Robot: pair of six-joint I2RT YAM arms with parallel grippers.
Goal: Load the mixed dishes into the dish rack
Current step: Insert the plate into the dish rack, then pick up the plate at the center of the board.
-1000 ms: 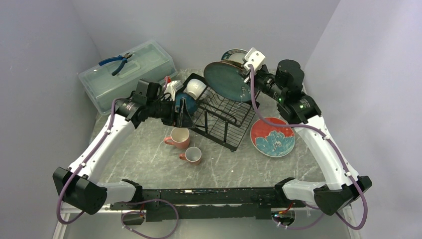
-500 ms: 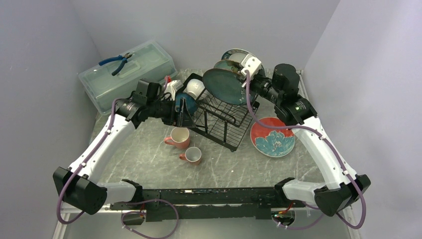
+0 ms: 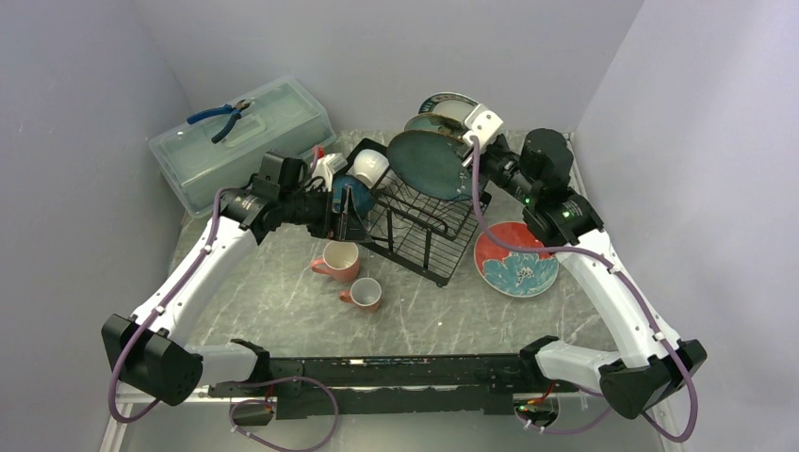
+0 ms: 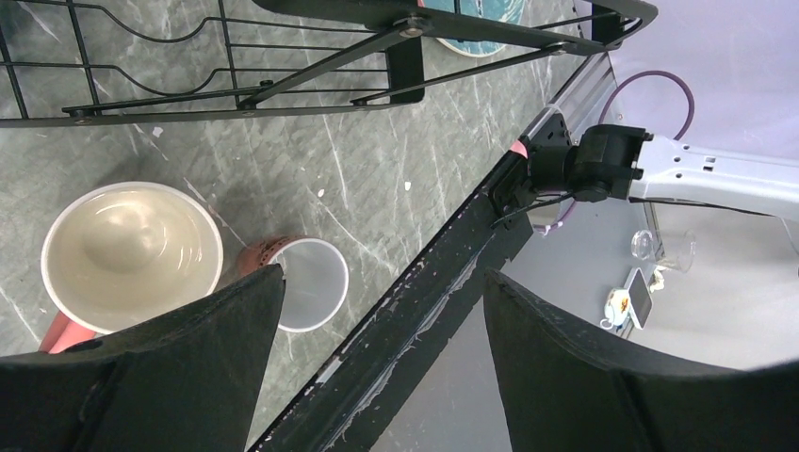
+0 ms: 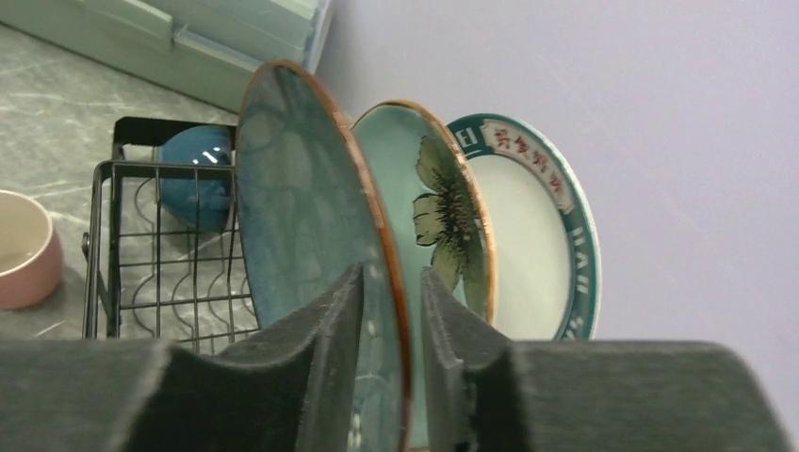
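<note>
The black wire dish rack [image 3: 415, 224] stands mid-table. A glossy teal plate [image 3: 429, 165] stands upright at its far end, in front of a pale green floral plate [image 5: 443, 202] and a white plate with a teal lettered rim [image 5: 532, 235]. My right gripper [image 5: 391, 273] straddles the teal plate's [image 5: 301, 207] top rim, open, with a slim gap on each side. A red floral plate [image 3: 516, 259] lies flat to the right of the rack. Two pink mugs [image 3: 337, 259] [image 3: 363, 294] stand in front of it. My left gripper [image 4: 382, 278] hovers open and empty above them by the rack's left end.
A blue bowl [image 3: 350, 193] and a white cup [image 3: 369, 167] sit in the rack's left part. A translucent green lidded box [image 3: 254, 141] with blue-handled pliers [image 3: 221, 115] on top stands at the back left. Walls close in behind and on both sides.
My right arm has lowered the teal plate down into the rack's far end, and its jaws have loosened off the rim. My left arm has stayed put.
</note>
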